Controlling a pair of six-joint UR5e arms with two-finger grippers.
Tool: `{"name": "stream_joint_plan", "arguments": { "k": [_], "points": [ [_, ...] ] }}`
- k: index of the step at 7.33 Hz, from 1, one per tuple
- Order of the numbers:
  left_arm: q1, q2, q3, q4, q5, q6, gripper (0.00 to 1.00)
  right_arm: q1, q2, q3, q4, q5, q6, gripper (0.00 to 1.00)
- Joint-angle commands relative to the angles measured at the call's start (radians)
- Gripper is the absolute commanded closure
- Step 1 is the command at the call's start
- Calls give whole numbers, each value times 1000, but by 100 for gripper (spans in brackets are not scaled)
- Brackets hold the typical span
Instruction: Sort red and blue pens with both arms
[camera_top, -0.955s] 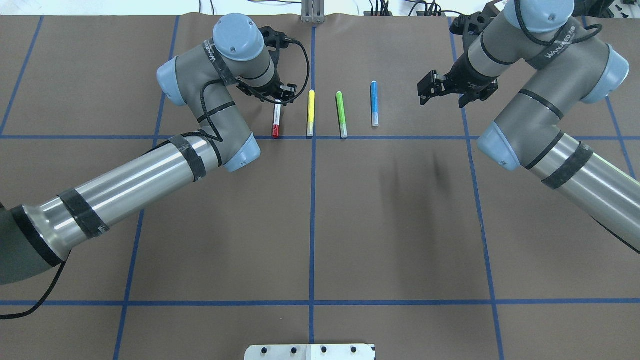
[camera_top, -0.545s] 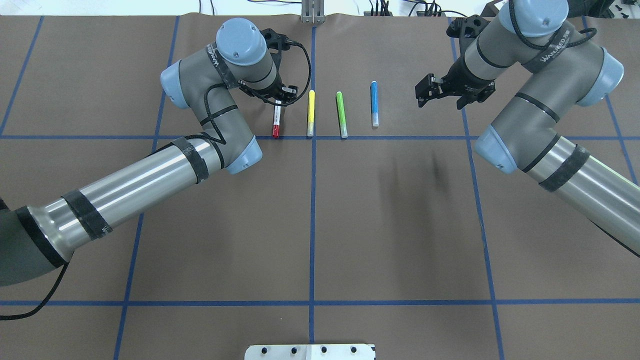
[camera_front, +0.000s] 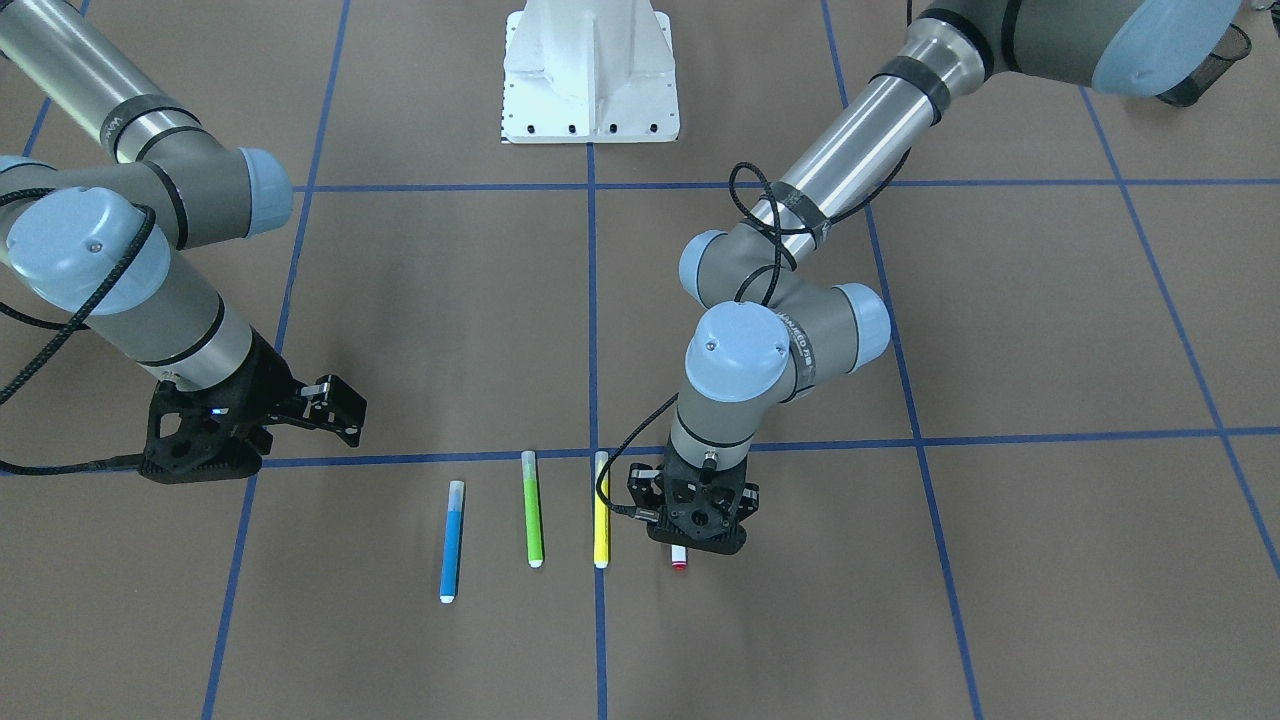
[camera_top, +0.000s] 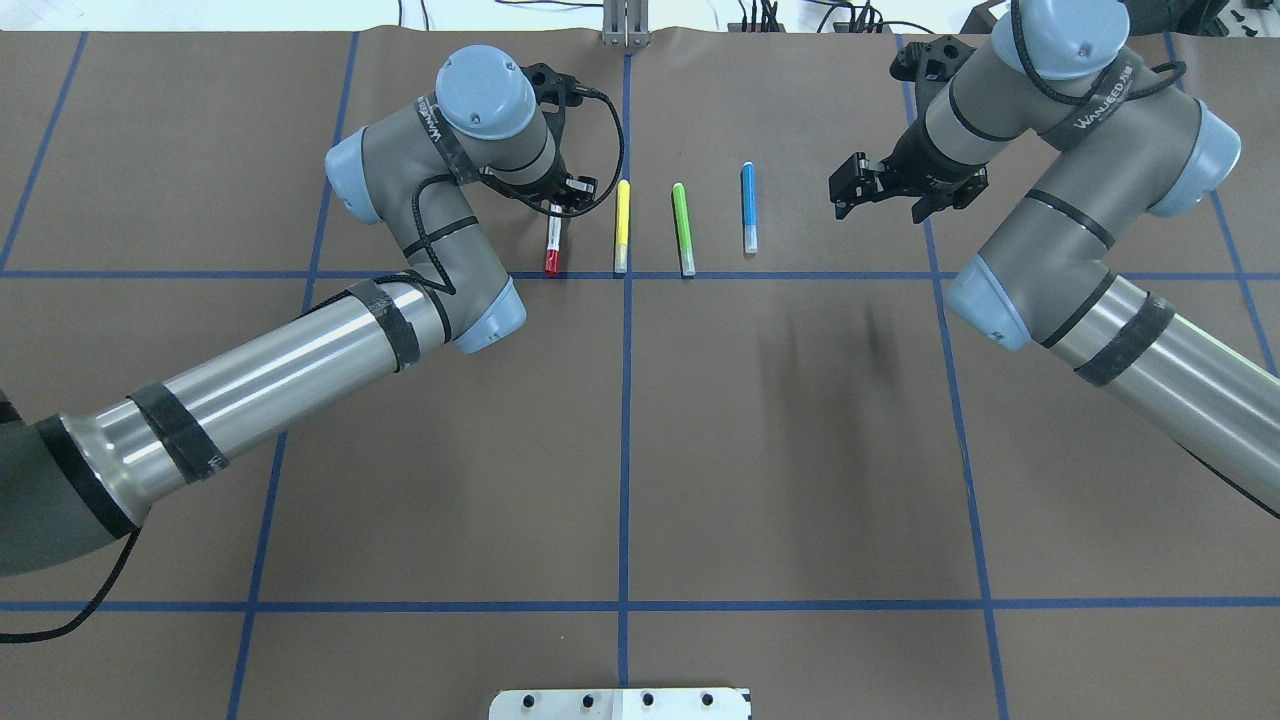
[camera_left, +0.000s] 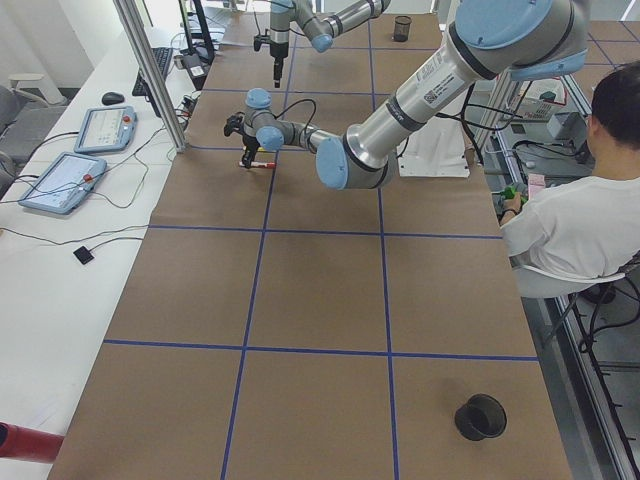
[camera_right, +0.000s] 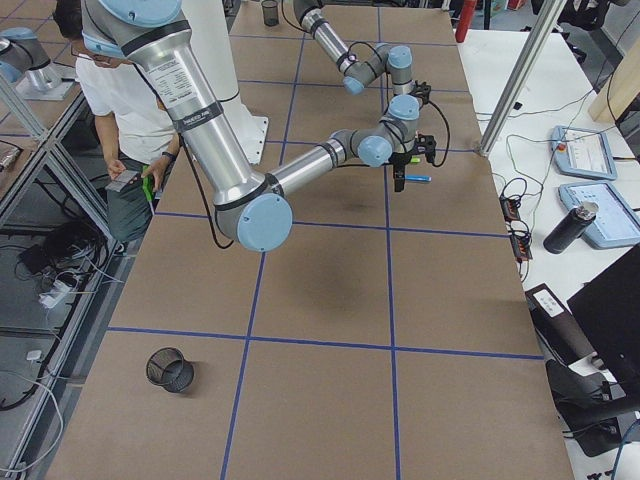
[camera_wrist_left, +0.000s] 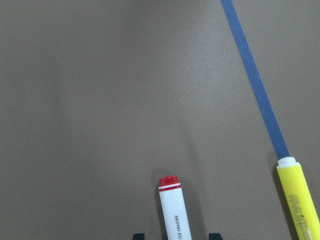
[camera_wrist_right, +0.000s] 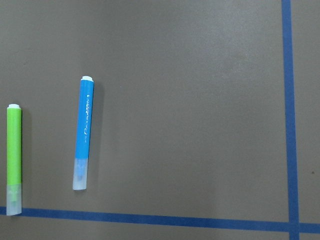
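The red pen (camera_top: 552, 245), white-barrelled with a red cap, lies leftmost in a row of pens. My left gripper (camera_top: 562, 198) stands open straight over its far end. In the left wrist view the barrel (camera_wrist_left: 175, 212) runs between the two fingertips with a gap on each side. From the front only the pen's red tip (camera_front: 679, 556) shows below the gripper body. The blue pen (camera_top: 748, 205) lies rightmost in the row (camera_front: 452, 540), apart from both arms. My right gripper (camera_top: 843, 190) hovers open to its right (camera_front: 345, 405); the right wrist view shows the blue pen (camera_wrist_right: 84, 132) lying free.
A yellow marker (camera_top: 621, 225) and a green marker (camera_top: 683, 228) lie between the two pens, the yellow one close beside the left gripper. Black mesh cups (camera_left: 480, 416) (camera_right: 170, 369) stand at the table's two ends. A person (camera_left: 580, 230) sits by the robot's base.
My left arm has lowered slightly over the red pen's far end. My right gripper has hardly moved. The pens have not moved.
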Motion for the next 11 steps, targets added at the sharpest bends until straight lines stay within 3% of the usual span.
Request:
{"name": "stream_joint_plan", "arguments": {
  "k": [1,3,4,5,6,9,11],
  "points": [
    [3,1,1,1,0,-2,62,-1,1,-8,0,0,0,1],
    [5,1,1,1,6,-2,63,-4,3,-22,0,0,0,1],
    [6,1,1,1,6,-2,68,-4,10,-36,14,0,0,1],
    [8,2,1,1,6,-2,79,-6,15,-73,54,0,2,1],
    [6,1,1,3,6,-4,100,-6,23,-85,69,1,6,1],
    [-8,5,-83,9,6,-44,100,-7,71,-135,71,0,20,1],
    [-35,92,-267,56,-3,-62,100,-7,93,-154,71,-3,23,1]
  ]
}}
